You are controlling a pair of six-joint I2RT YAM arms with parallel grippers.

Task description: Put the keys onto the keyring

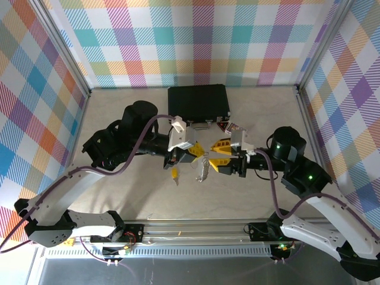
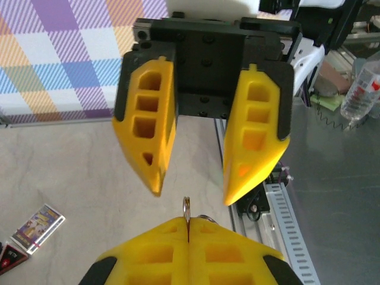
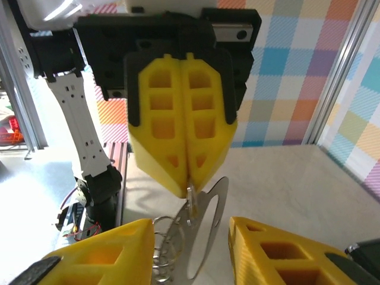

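Note:
My left gripper (image 1: 199,149) is shut on the keyring (image 1: 203,169), pinching the top edge of a thin silver ring (image 2: 186,209) between its yellow fingertips (image 2: 172,237). In the right wrist view the keyring (image 3: 191,205) hangs from the left gripper (image 3: 189,183) as a flat silver loop with a short chain of small rings (image 3: 161,252) beside it. My right gripper (image 1: 211,157) faces the left one, open, and its fingers (image 3: 113,252) stand on either side of the hanging loop without touching it. A small key (image 1: 175,174) with a yellow head lies on the table below the left gripper.
A black case (image 1: 198,102) lies at the back centre. Small printed cards (image 1: 228,126) sit just in front of it and appear again on the table (image 2: 38,224). The aluminium rail (image 1: 196,228) runs along the near edge, and plaid walls close in three sides.

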